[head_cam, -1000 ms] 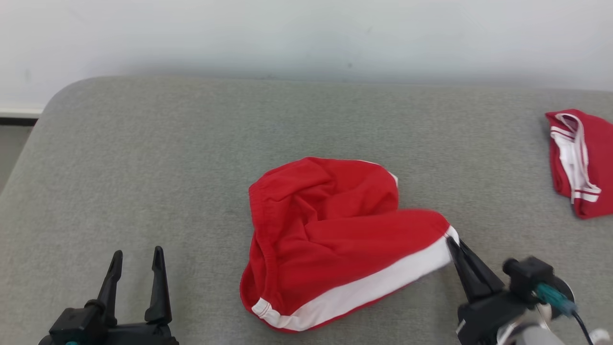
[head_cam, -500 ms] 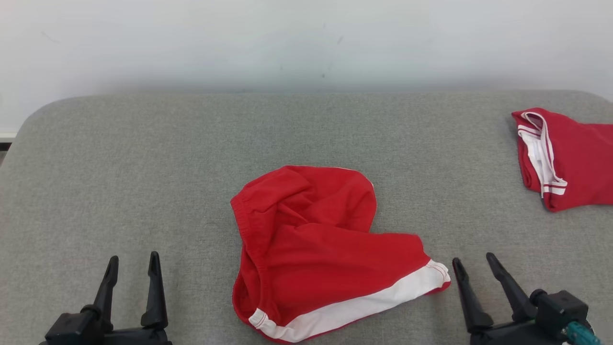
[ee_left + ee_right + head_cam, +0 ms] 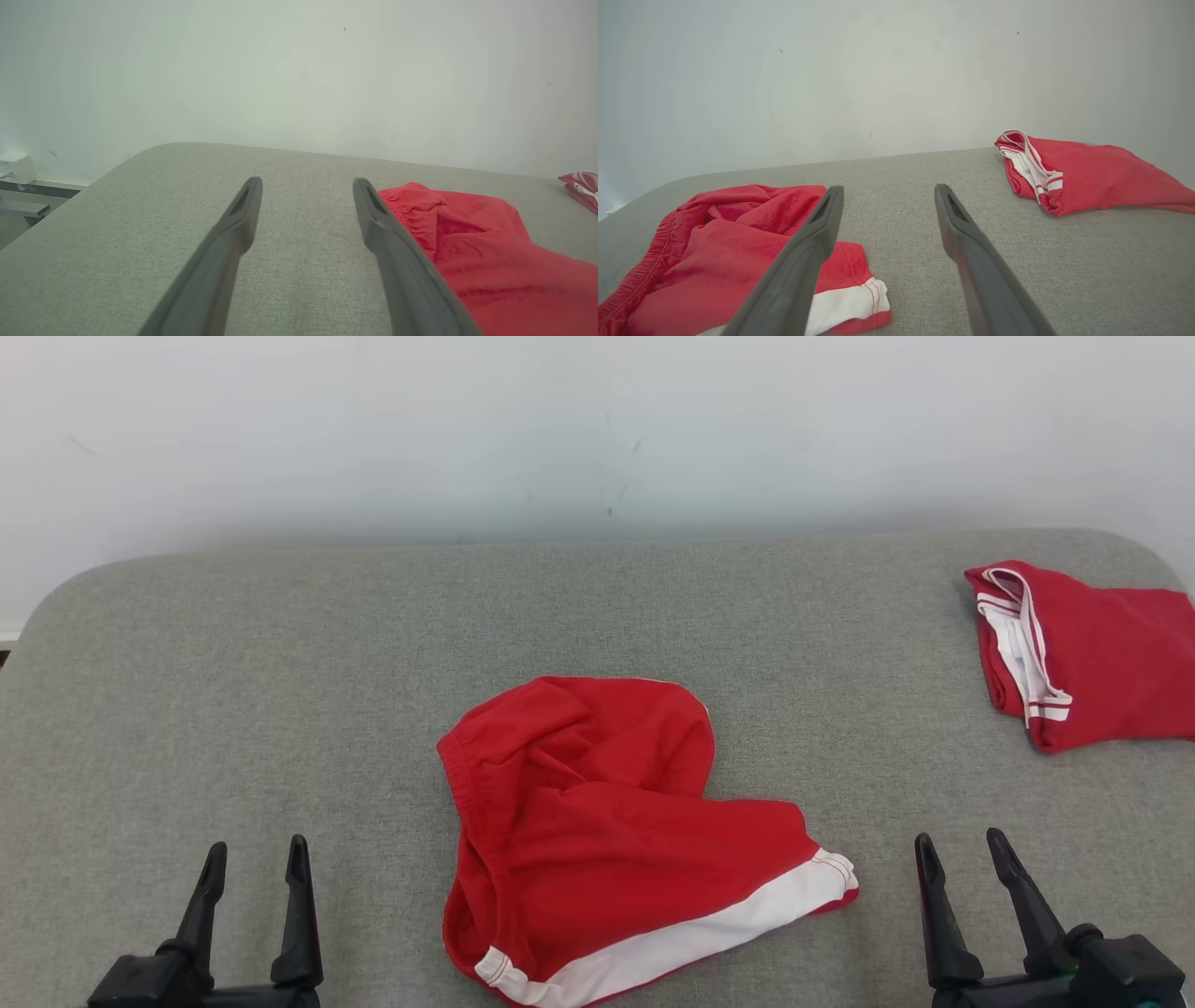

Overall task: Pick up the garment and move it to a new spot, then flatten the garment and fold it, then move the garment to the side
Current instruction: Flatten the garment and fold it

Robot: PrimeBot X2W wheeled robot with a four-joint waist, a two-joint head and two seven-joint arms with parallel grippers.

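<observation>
A crumpled red garment (image 3: pixel 607 840) with a white hem band lies in the middle of the grey padded table (image 3: pixel 280 691); it also shows at the right of the left wrist view as red cloth (image 3: pixel 481 252) and at the lower left of the right wrist view (image 3: pixel 719 252). My left gripper (image 3: pixel 257 854) stands open at the lower left, apart from the cloth. My right gripper (image 3: pixel 962 845) stands open at the lower right, just right of the white hem corner, holding nothing.
A second red garment (image 3: pixel 1083 653) with white trim lies folded at the table's far right, seen too in the right wrist view (image 3: pixel 1083 175). A pale wall (image 3: pixel 597 429) backs the table. The table's rounded left corner (image 3: pixel 154 149) drops off near a ledge.
My right gripper let go of the garment's white hem corner, opened and drew back to the lower right. The hem dropped flat. The head camera shifted, sliding the scene left.
</observation>
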